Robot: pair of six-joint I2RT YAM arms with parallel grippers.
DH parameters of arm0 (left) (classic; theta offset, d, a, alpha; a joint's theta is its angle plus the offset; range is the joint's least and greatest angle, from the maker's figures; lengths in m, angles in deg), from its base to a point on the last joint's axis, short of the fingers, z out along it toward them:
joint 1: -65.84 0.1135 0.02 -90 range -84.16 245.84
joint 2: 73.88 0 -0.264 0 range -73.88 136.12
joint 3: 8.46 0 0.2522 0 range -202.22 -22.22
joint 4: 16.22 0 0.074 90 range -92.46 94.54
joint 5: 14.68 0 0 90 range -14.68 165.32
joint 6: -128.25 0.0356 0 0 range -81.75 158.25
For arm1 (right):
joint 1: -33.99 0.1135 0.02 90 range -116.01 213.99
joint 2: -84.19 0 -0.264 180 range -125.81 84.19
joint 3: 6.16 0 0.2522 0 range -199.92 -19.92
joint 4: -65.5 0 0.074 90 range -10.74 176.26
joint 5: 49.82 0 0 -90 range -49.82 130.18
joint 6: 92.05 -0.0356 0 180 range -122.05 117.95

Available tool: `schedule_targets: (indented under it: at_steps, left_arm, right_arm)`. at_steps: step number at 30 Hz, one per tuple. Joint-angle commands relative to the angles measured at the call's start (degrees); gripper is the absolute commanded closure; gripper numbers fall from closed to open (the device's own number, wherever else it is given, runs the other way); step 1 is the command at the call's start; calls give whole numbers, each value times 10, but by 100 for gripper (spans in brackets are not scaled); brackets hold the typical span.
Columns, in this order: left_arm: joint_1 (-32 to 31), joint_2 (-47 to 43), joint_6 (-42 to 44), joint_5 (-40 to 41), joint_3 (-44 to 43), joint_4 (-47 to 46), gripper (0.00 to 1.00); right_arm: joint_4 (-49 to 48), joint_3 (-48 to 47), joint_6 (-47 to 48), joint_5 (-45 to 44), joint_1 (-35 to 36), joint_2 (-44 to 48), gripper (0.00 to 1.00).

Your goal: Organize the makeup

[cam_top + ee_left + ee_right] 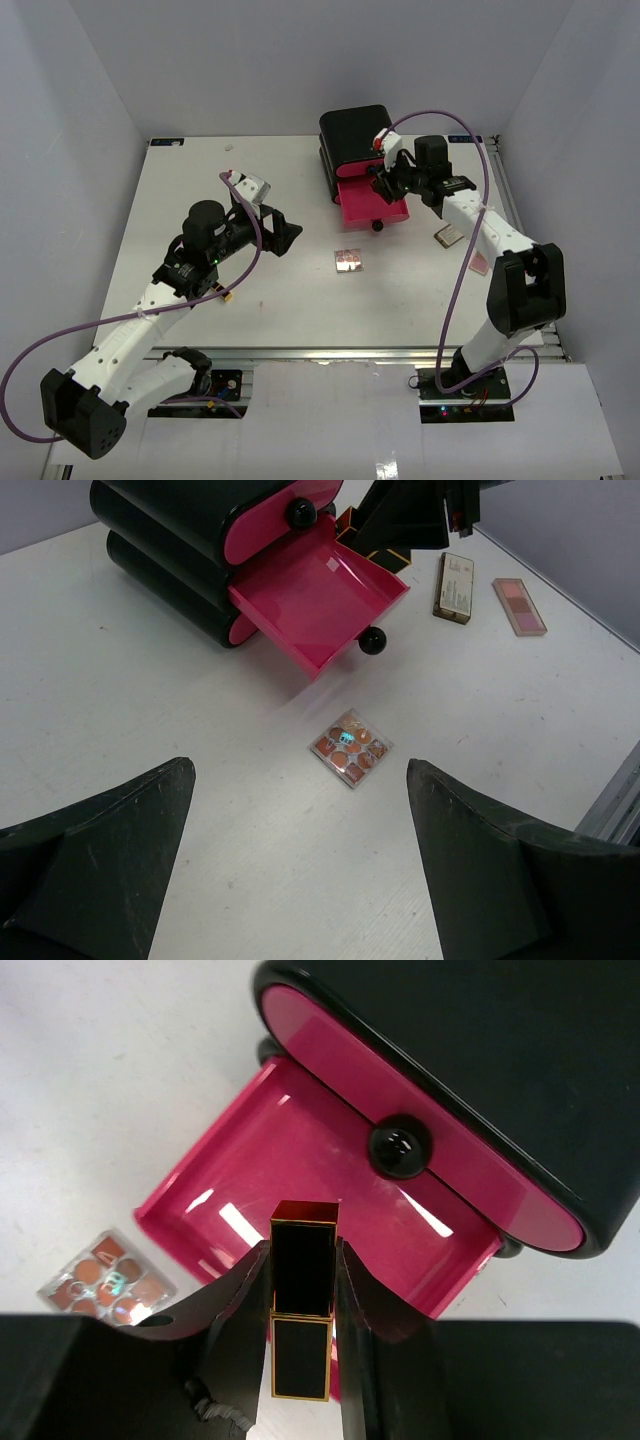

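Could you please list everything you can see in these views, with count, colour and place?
table: one, white, under everything
drawer box: one, black with pink fronts, far side of the table
open drawer: one, pink, pulled out toward the arms
lipstick: one, black with gold trim, over the open drawer
square palette: one, pinkish-brown pans, on the table before the drawer
tan compact: one, tan, right of the drawer
pink compact: one, pink, beside the tan compact
left tool: one, black, open, facing the palette
right tool: one, black, shut on the lipstick
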Motion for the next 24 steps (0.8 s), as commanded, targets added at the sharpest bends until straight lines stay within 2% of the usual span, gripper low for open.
schedule_targets:
  at_steps: [1,8,24]
  left_arm:
    - [3,-6,5,8,0,-1,2]
    - [4,-6,6,7,0,-1,2]
    - [7,6,5,21,3,-2,2]
  right_arm:
    - [-26,-40,-31,-53,-6,-35,90]
    - [-66,-27,-116,-124,-6,-67,88]
    - [-87,-8,-131,-135,-8,-96,56]
